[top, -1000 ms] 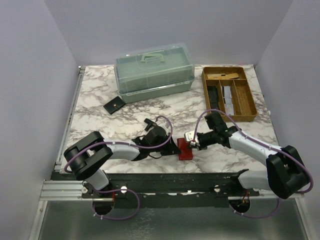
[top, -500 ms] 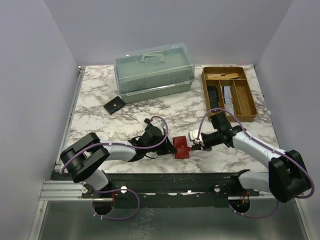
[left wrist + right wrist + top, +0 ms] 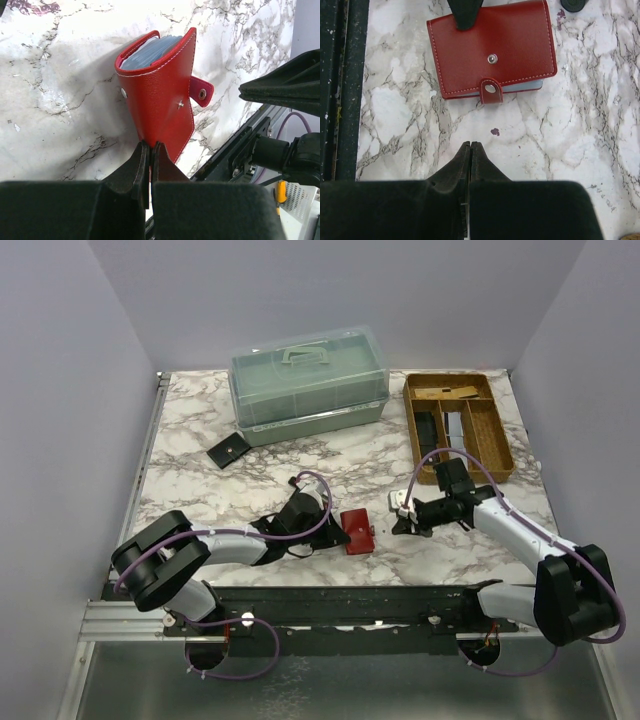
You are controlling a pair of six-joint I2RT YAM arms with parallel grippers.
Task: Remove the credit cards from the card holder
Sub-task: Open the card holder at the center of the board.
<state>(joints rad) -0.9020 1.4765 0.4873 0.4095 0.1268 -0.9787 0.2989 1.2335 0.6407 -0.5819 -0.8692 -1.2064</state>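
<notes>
L pincer [image 3: 150, 146] is clamped tight on the near edge of the red card holder [image 3: 157, 95], which sits on the marble counter [image 3: 55, 100] w/ snap strap undone and pale blue credit cards [image 3: 145, 50] tucked inside. R pincer [image 3: 470, 145] is closed tip to tip near the holder, not touching it; can't tell if anything's betw. its tips. Farther back: green lidded box [image 3: 308, 385], brown tray [image 3: 507, 445].

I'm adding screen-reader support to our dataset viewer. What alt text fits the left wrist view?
The left gripper pinches the near edge of a red card holder on a marble table. Its snap tab hangs unfastened, and pale blue cards show inside.
</notes>
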